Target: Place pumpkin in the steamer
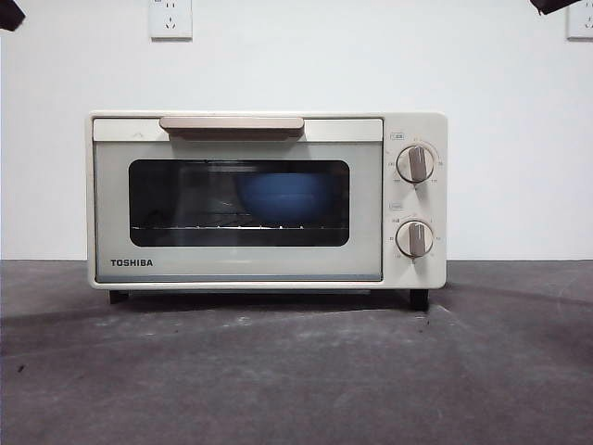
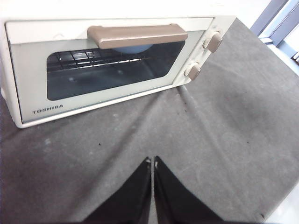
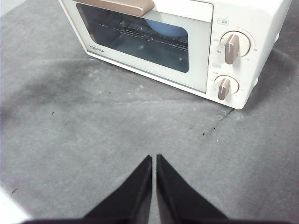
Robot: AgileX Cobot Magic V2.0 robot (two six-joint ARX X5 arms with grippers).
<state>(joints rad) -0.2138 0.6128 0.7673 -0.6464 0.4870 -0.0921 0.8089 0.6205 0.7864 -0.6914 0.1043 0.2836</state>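
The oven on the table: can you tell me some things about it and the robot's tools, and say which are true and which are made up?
1. The steamer has its door closed. True.
2. A pumpkin sits on the table in front of it. False: no pumpkin shows in any view.
3. A blue bowl is inside, behind the glass. True.
4. The left tool is gripping the door handle. False: it hangs above the table, away from the steamer, jaws together and empty.
5. The steamer has three knobs. False: it has two, an upper knob and a lower knob.
6. The right tool holds nothing. True.
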